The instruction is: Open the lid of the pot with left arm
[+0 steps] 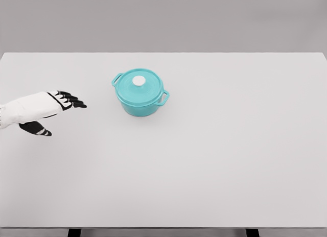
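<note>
A teal pot point(140, 95) with two side handles stands on the white table point(214, 155), a little left of the middle and toward the back. Its teal lid point(139, 87) sits closed on top, with a white round knob point(138, 81) at its centre. My left hand point(60, 113) comes in from the left edge, hovering over the table well to the left of the pot. The black fingers point(74, 101) stretch toward the pot and the thumb point(40, 129) hangs below; they hold nothing. A clear gap separates hand and pot.
The table's front edge runs along the bottom of the view, with two dark legs point(74, 232) showing beneath it. A grey wall rises behind the table's far edge.
</note>
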Motion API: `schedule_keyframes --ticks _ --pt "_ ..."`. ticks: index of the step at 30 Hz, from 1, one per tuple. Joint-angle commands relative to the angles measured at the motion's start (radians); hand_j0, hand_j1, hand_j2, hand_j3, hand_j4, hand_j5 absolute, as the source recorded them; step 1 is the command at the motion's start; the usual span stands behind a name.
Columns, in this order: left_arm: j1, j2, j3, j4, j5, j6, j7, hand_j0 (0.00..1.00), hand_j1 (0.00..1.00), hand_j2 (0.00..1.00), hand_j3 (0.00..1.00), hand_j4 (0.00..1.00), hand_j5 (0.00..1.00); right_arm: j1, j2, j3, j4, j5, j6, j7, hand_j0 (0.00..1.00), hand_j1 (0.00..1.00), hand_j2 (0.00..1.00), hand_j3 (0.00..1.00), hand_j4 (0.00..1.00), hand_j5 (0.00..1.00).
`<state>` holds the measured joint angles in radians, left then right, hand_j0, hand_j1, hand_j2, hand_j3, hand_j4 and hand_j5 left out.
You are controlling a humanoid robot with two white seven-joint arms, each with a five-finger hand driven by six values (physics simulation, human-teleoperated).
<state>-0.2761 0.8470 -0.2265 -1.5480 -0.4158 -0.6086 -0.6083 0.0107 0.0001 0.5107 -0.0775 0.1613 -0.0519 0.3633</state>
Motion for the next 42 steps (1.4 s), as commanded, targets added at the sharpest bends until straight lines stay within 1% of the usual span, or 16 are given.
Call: schedule_keyframes --ticks 1,11,13,14,15,16,17,18,20,24,27,28,32,35,38,42 --pt "0.000 -0.014 -0.005 0.003 -0.006 -0.002 -0.003 1.00 1.00 1.00 1.00 1.00 1.00 0.000 0.000 -0.003 0.001 -0.002 0.000 0.000 1.00 1.00 1.00 1.00 1.00 1.00" --pt "-0.025 -0.045 -0.008 -0.007 -0.009 -0.002 -0.003 1.00 1.00 1.00 1.00 1.00 1.00 0.008 0.000 0.000 0.001 0.001 0.001 0.000 1.00 1.00 1.00 1.00 1.00 1.00" --pt "-0.074 -0.078 -0.048 -0.007 -0.008 -0.002 -0.003 1.00 1.00 1.00 1.00 1.00 1.00 0.008 0.000 0.000 0.001 0.000 0.001 0.000 1.00 1.00 1.00 1.00 1.00 1.00" --pt "-0.113 -0.077 -0.132 -0.007 0.002 0.006 -0.003 1.00 1.00 1.00 1.00 1.00 1.00 0.008 0.000 0.000 0.001 0.001 0.001 0.000 1.00 1.00 1.00 1.00 1.00 1.00" --pt "-0.221 -0.071 -0.252 0.011 0.009 0.046 -0.003 1.00 1.00 1.00 1.00 1.00 1.00 0.008 0.000 0.000 0.001 0.001 0.001 0.000 1.00 1.00 1.00 1.00 1.00 1.00" --pt "-0.360 -0.063 -0.446 0.077 0.009 0.079 -0.003 1.00 1.00 1.00 1.00 1.00 1.00 0.008 0.000 0.000 0.001 0.001 0.001 0.000 1.00 1.00 1.00 1.00 1.00 1.00" --pt "-0.448 -0.054 -0.563 0.106 0.009 0.064 -0.003 1.00 1.00 1.00 1.00 1.00 1.00 0.008 0.000 0.000 0.001 0.001 0.001 0.000 1.00 1.00 1.00 1.00 1.00 1.00" --pt "-0.521 -0.055 -0.657 0.114 0.009 0.047 -0.003 1.00 1.00 1.00 1.00 1.00 1.00 0.008 0.000 0.000 0.001 0.001 0.001 0.000 1.00 1.00 1.00 1.00 1.00 1.00" --pt "-0.636 -0.100 -0.738 0.135 0.019 0.090 -0.003 1.00 1.00 1.00 1.00 1.00 1.00 0.008 0.000 0.000 0.001 0.001 0.001 0.000 1.00 1.00 1.00 1.00 1.00 1.00" --pt "-0.770 -0.193 -0.780 0.135 0.017 0.187 -0.003 1.00 1.00 1.00 1.00 1.00 1.00 0.008 0.000 0.000 0.001 0.001 0.001 0.000 1.00 1.00 1.00 1.00 1.00 1.00" --pt "-0.816 -0.270 -0.798 0.189 0.019 0.239 -0.003 1.00 1.00 1.00 1.00 1.00 1.00 0.008 0.000 0.000 0.001 0.001 0.001 0.000 1.00 1.00 1.00 1.00 1.00 1.00" --pt "-0.819 -0.276 -0.798 0.197 0.020 0.247 -0.003 1.00 1.00 1.00 1.00 1.00 1.00 0.008 0.000 0.000 0.001 0.001 0.001 0.000 1.00 1.00 1.00 1.00 1.00 1.00" --pt "-0.825 -0.332 -0.800 0.376 0.022 0.245 -0.003 1.00 1.00 1.00 1.00 1.00 1.00 0.008 0.000 0.000 0.001 0.001 0.001 0.000 1.00 1.00 1.00 1.00 1.00 1.00" --pt "-0.825 -0.332 -0.810 0.382 0.022 0.244 -0.003 1.00 1.00 1.00 1.00 1.00 1.00 0.008 0.000 0.000 0.001 0.001 0.001 0.000 1.00 1.00 1.00 1.00 1.00 1.00" --pt "-0.833 -0.333 -0.833 0.382 0.022 0.245 -0.003 0.94 0.94 0.94 0.94 0.94 0.94 0.008 0.000 0.000 0.001 0.001 0.001 0.000 1.00 1.00 1.00 1.00 1.00 1.00" --pt "-0.848 -0.333 -0.833 0.379 0.058 0.239 -0.003 0.93 0.93 0.93 0.93 0.93 0.93 0.008 0.000 0.000 0.001 0.001 0.001 0.000 1.00 1.00 1.00 1.00 1.00 1.00"
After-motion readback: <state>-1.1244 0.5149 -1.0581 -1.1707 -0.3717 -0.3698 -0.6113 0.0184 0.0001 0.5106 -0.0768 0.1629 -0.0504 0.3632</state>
